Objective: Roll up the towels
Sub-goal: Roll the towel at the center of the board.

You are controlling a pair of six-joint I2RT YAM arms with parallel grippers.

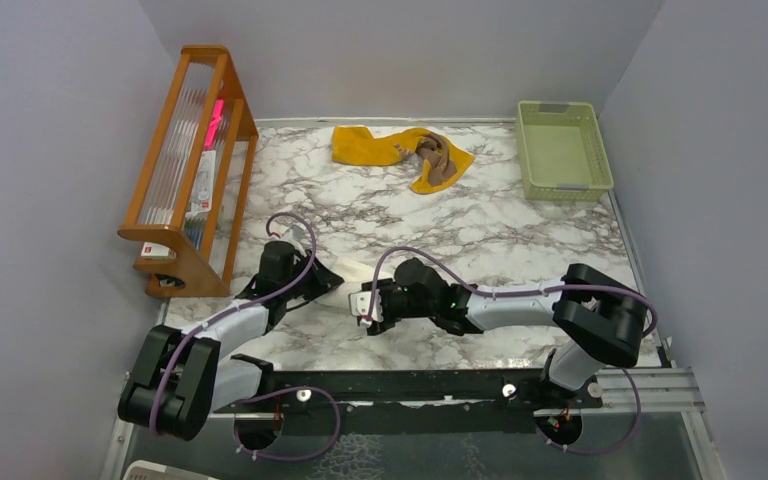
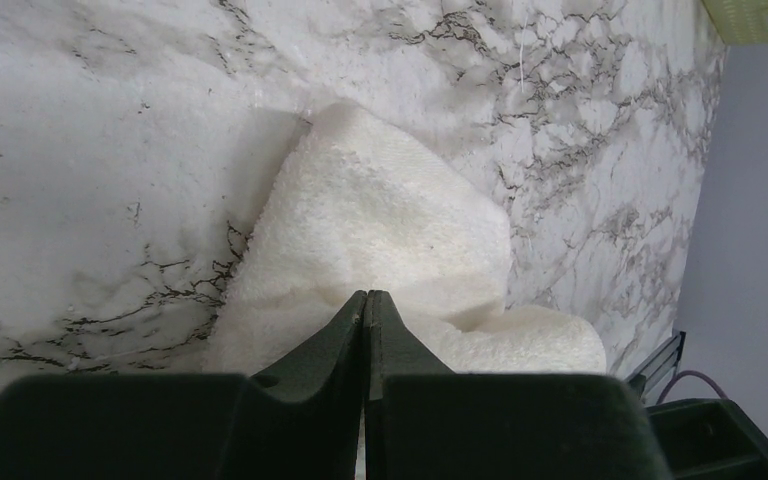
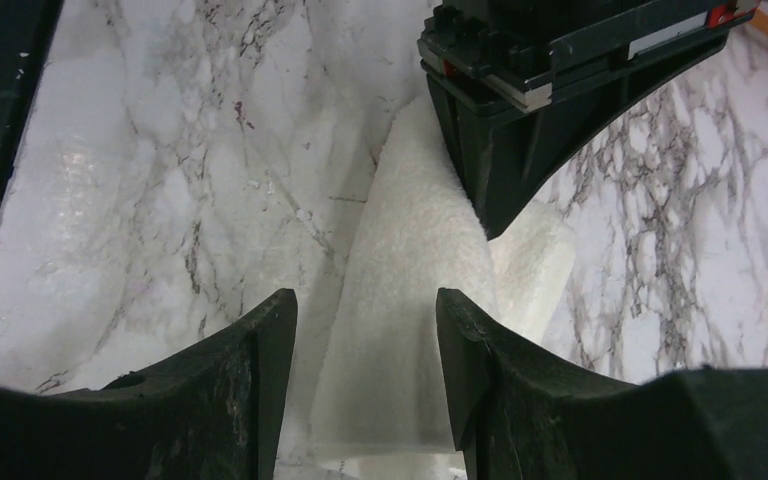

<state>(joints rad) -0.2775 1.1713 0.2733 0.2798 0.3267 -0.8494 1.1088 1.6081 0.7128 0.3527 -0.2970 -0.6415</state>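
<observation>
The left gripper has its 2 fingers pressed together, apparently pinching a raised fold of the cream-white towel, which lies on the marble table between the arms. The right gripper is spread astride the towel's strip. A tight roll needs that pinched edge taut and straight. The brown towel lies on the mustard yellow towel, far back.

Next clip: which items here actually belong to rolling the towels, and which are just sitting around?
Belongs to the job:
- cream-white towel, near the arms
- mustard yellow towel, at the far side
- brown towel, lying on the yellow one

Just lying about:
- pale green basket, far right corner
- wooden rack, left side
</observation>
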